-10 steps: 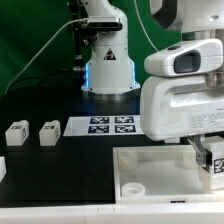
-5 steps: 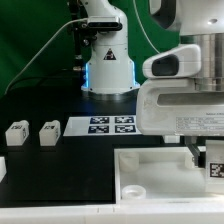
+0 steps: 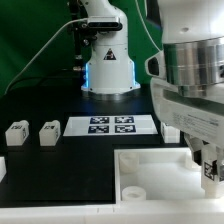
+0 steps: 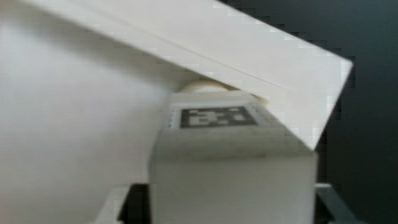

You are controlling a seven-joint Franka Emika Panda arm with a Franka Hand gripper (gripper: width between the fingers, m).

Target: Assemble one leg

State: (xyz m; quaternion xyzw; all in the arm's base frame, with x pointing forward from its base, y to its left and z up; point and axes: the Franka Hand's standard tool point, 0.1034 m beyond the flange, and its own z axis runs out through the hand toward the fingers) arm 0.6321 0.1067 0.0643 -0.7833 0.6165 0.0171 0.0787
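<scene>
My gripper (image 3: 208, 168) is shut on one leg (image 3: 211, 171), a small white block with a black-and-white tag, at the exterior view's lower right. It holds the leg upright over the right end of the large white board (image 3: 160, 172) with round holes. In the wrist view the leg (image 4: 221, 150) fills the space between the dark fingers (image 4: 128, 202), and its tagged end meets a corner of the board (image 4: 107, 90). Two more legs (image 3: 15, 132) (image 3: 48, 132) stand at the left on the black table. Another small white block (image 3: 170, 129) shows behind the arm.
The marker board (image 3: 110, 125) lies in the middle of the table in front of the robot base (image 3: 108, 70). The large board has a round hole (image 3: 133, 188) near its left front corner. A white piece (image 3: 2, 168) shows at the left edge.
The hand has turned about its own axis and looks different in shape. The leg stays in its grip over the board's right end, slightly lower. The other legs have not moved.
</scene>
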